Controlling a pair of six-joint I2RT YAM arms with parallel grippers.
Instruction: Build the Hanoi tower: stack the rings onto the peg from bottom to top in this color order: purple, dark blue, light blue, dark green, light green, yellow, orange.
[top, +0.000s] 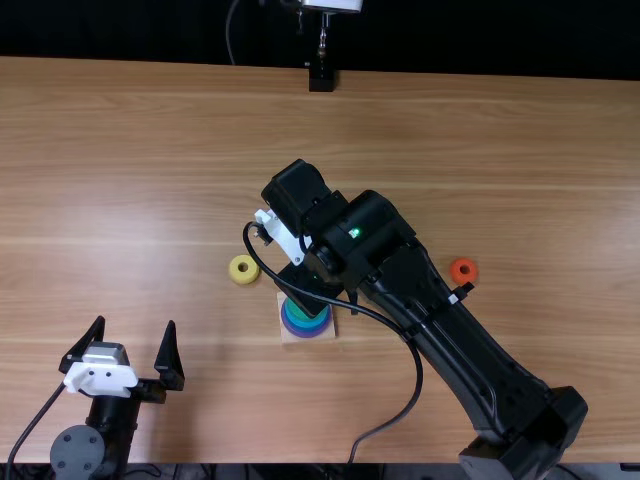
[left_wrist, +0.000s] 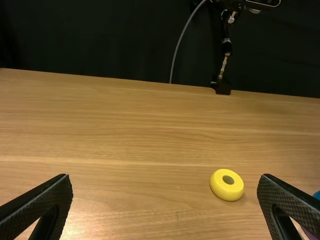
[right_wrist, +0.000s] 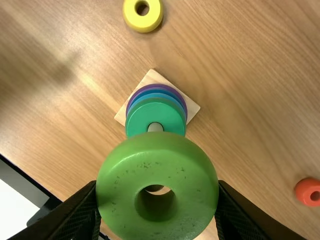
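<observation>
Table (top: 120, 150), light brown wood, one; wooden base (right_wrist: 192, 106), square, one, bearing a peg (right_wrist: 155, 127) whose pale tip pokes up through the rings; on that peg, counted from the bottom: purple ring (right_wrist: 157, 86), dark blue ring (right_wrist: 157, 91), light blue ring (right_wrist: 157, 96), dark green ring (right_wrist: 140, 116) (a tidy pile, each a little smaller than the one under it); light green ring (right_wrist: 120, 185), one, surface marked with small dark flecks, clamped between the two fingers of the right gripper (top: 308, 288), held up off the table near the stack, whether squarely above the peg I cannot tell; yellow ring (top: 235, 276), one, lying flat on the wood near the base, on its left in the top view; orange ring (top: 456, 276), one, lying on the wood well apart from the base, to the right, beyond the right arm (top: 450, 320); left gripper (top: 136, 324), one, fingers spread wide apart, over the near left part of the table; black stand (top: 321, 80), one, at the table's far edge, with a grey cable (left_wrist: 177, 50) hanging near it
</observation>
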